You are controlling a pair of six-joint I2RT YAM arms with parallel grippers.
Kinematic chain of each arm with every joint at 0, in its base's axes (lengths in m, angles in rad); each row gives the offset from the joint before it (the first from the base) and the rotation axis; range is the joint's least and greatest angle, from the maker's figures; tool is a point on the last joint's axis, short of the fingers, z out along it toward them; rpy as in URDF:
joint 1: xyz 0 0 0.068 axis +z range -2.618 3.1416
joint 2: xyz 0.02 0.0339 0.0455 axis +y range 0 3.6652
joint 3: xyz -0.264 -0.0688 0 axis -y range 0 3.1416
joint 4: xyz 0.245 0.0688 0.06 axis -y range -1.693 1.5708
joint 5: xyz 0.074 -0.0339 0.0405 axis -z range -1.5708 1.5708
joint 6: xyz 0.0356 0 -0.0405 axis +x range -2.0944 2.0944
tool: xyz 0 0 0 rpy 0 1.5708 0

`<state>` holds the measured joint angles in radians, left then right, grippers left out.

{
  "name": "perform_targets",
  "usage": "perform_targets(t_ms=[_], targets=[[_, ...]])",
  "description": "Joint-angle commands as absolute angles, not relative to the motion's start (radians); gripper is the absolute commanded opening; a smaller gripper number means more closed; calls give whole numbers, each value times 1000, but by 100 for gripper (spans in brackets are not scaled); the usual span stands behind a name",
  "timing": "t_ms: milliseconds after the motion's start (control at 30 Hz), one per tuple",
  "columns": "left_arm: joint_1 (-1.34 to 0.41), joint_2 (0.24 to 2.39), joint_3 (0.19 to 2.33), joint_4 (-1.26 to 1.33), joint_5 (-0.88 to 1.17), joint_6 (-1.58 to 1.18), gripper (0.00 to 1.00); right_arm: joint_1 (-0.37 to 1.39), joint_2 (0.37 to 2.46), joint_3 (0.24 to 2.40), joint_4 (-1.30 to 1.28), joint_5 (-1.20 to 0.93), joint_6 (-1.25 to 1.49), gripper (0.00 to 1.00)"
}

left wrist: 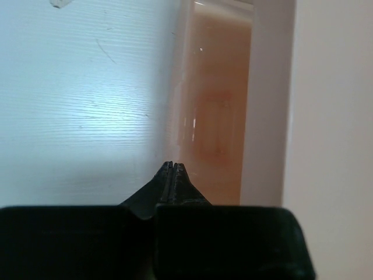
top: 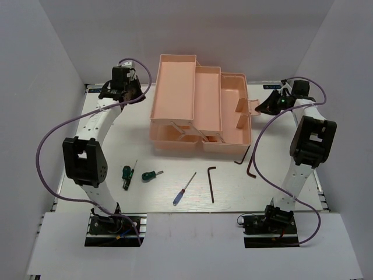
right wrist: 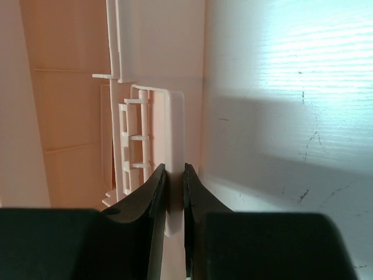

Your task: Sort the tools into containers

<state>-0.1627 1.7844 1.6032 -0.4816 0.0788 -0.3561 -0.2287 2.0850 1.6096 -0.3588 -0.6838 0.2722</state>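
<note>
The salmon-pink toolbox (top: 201, 108) stands open at the back middle, its trays fanned out. My right gripper (top: 266, 105) is shut on the toolbox's latch tab (right wrist: 175, 134) at its right end; the jaws pinch the tab from both sides (right wrist: 173, 170). My left gripper (top: 130, 91) hovers shut and empty (left wrist: 173, 165) beside the toolbox's left wall (left wrist: 214, 116). On the table in front lie three green-handled screwdrivers (top: 126, 175) (top: 151, 174), a blue-handled screwdriver (top: 183, 190) and three dark hex keys (top: 211, 183) (top: 243, 156) (top: 251, 167).
White walls close in the table on the left, right and back. Purple cables (top: 52, 131) loop from both arms. The arm bases (top: 113, 224) sit at the near edge. All the tools lie between the toolbox and the bases.
</note>
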Motion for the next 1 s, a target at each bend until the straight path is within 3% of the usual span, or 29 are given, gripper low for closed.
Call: perform_targets(t_ms=[0, 100, 167, 367, 400, 467, 500, 633, 800, 833, 867, 900, 933, 967], targets=[[-146, 1675, 1594, -491, 35, -322, 0, -241, 2105, 1678, -379, -666, 238, 0], [-146, 1606, 1552, -511, -8, -322, 4, -238, 2140, 1764, -435, -658, 221, 0], [-146, 1559, 1510, -511, -18, -312, 15, -238, 2160, 1839, -468, -638, 219, 0], [-146, 1336, 1347, -511, 20, -311, 33, -235, 2267, 2063, -584, -632, 232, 0], [-146, 1312, 1309, -511, 29, -311, 37, -238, 2269, 2071, -587, -644, 233, 5], [-146, 1243, 1266, -511, 63, -321, 43, -236, 2244, 1996, -595, -682, 222, 41], [-159, 1220, 1217, -511, 72, -321, 48, -235, 2211, 1967, -589, -686, 186, 49], [-169, 1129, 1088, -483, 202, -331, 59, -247, 2033, 1748, -514, -669, 131, 67], [-178, 1109, 965, -465, 394, -305, 58, -255, 1780, 1449, -482, -355, -29, 85], [-190, 1109, 956, -465, 406, -286, 49, -255, 1678, 1396, -489, -318, -47, 85], [-205, 1109, 947, -474, 419, -273, 43, -255, 1649, 1367, -512, -283, -104, 80], [-206, 1109, 936, -489, 419, -250, 36, -259, 1590, 1268, -520, -288, -126, 30], [-224, 1109, 936, -489, 419, -239, 22, -262, 1563, 1228, -543, -293, -147, 1], [-253, 1109, 936, -503, 428, -239, 18, -259, 1481, 1188, -554, -310, -206, 0]])
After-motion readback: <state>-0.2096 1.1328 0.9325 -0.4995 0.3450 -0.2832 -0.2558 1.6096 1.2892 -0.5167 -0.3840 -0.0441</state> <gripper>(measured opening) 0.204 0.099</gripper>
